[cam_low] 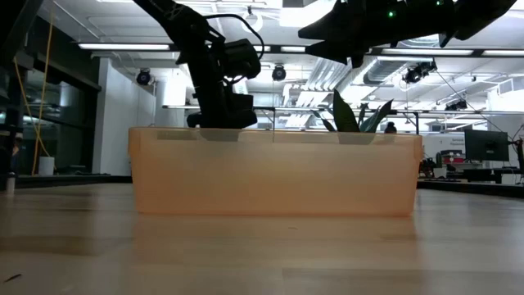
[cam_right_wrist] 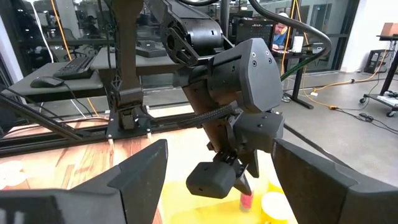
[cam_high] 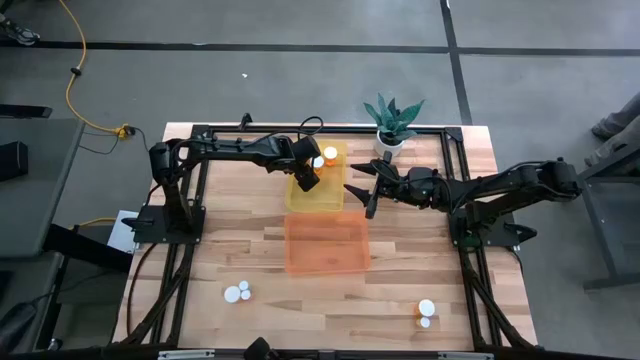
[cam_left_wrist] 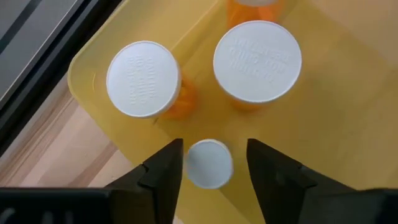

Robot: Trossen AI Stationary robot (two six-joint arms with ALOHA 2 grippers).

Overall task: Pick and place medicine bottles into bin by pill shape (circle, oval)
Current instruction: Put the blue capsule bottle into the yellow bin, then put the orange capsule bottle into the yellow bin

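Orange plastic under white caps: the medicine bottles stand in the yellow bin, probably light, rigid and slick. Left gripper straddles the smallest, jaws apart; grasp it beneath the cap. Right gripper hovers open nearby.

A third large bottle in the yellow tray is cut off by the frame edge. Pill shapes inside can't be made out. The orange bin is empty.
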